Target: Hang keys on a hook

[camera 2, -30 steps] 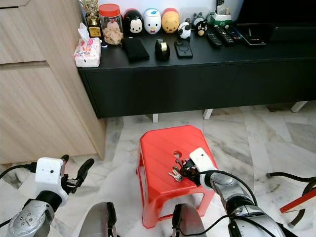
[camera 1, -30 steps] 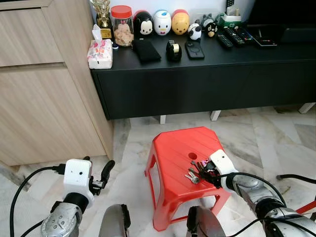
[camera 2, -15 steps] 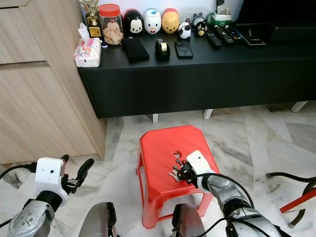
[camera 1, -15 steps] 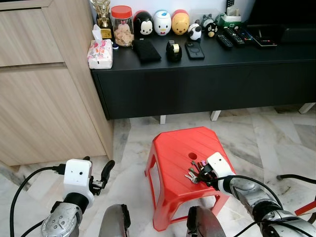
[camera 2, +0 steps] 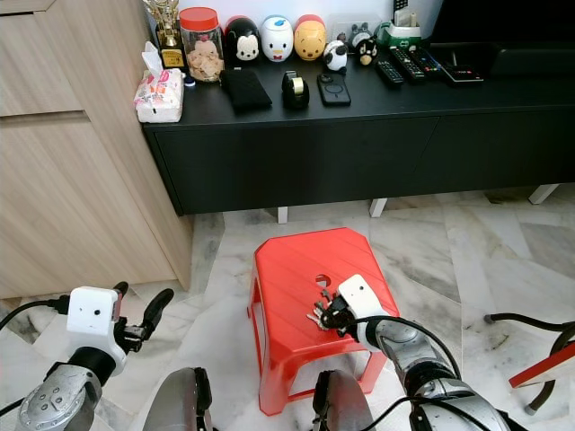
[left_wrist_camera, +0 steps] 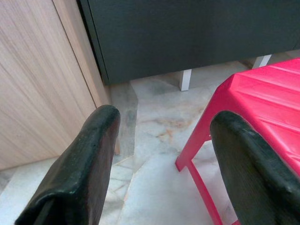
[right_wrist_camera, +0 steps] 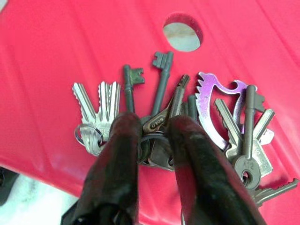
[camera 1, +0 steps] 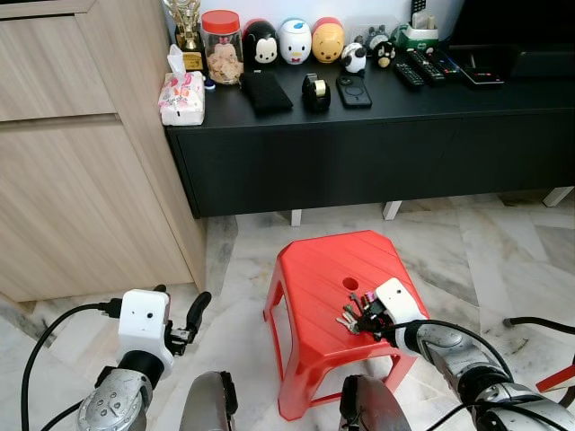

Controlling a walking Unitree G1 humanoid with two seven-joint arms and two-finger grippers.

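A bunch of silver and dark keys (right_wrist_camera: 159,105) with a purple tag lies on the red plastic stool (camera 1: 314,269), beside its round hole. My right gripper (right_wrist_camera: 152,129) comes in low over the stool's near right part, and its two black fingers pinch the middle of the bunch against the seat. In the left eye view, the keys (camera 1: 349,317) fan out just left of that gripper (camera 1: 364,314). My left gripper (camera 1: 191,316) hangs open above the floor, left of the stool, with nothing between its fingers (left_wrist_camera: 89,159).
A black low console (camera 1: 359,135) stands behind the stool, carrying a jar, toy figures, a phone and remotes. A wooden cabinet (camera 1: 72,180) fills the left side. Marble floor (camera 1: 467,251) surrounds the stool. A red bar with a black cable (camera 1: 557,377) lies at the far right.
My right gripper has edged a little further over the keys and its fingers have drawn in on the bunch. The left arm has barely moved.
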